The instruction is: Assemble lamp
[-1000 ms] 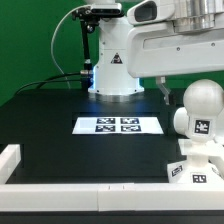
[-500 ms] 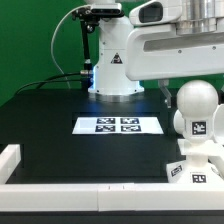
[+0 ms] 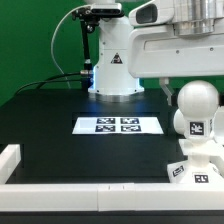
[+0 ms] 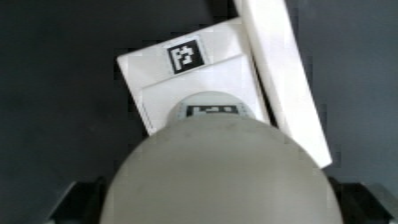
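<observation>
The round-headed bulb [image 3: 197, 108] stands upright over the flared square base [image 3: 196, 166] at the exterior view's right edge, both white with square tags. In the wrist view the bulb's head [image 4: 214, 160] fills the foreground and the base [image 4: 178, 60] lies beneath it. My gripper [image 4: 214, 206] is shut on the bulb, with a dark finger [image 4: 71, 204] pressed against each side of the head. In the exterior view one finger is hidden behind the bulb. I cannot tell whether the bulb's foot touches the base. The shade is partly in view behind the bulb.
The marker board [image 3: 119, 125] lies mid-table. A white rail [image 3: 70, 186] runs along the front edge, with a raised end [image 3: 8, 160] at the exterior view's left. It also shows beside the base in the wrist view [image 4: 281, 70]. The robot's pedestal [image 3: 115, 65] stands behind.
The bulb has shifted a little toward the exterior view's left and slightly down, staying above the base. The gripper has closed on the bulb.
</observation>
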`<act>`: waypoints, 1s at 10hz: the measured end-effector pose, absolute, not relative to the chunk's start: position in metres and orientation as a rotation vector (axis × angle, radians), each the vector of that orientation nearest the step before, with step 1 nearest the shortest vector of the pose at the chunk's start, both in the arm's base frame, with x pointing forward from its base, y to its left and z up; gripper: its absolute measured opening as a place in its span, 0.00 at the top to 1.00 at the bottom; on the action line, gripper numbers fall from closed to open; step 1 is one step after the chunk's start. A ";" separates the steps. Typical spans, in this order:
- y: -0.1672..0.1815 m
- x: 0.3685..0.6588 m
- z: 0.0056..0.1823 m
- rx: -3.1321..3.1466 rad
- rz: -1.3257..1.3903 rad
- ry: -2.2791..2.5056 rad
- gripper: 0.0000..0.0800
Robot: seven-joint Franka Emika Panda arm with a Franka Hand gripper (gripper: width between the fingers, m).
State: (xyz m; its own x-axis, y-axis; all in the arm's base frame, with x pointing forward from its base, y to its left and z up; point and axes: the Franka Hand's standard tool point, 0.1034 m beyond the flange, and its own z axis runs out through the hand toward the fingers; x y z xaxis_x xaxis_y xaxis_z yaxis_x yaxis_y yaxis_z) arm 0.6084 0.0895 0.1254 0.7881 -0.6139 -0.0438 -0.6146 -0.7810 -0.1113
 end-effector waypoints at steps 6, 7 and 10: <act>0.096 0.615 0.125 -2.342 0.081 1.763 0.28; 0.096 0.615 0.124 -2.375 0.075 1.718 0.19; 0.096 0.619 0.125 -2.735 0.023 1.121 0.13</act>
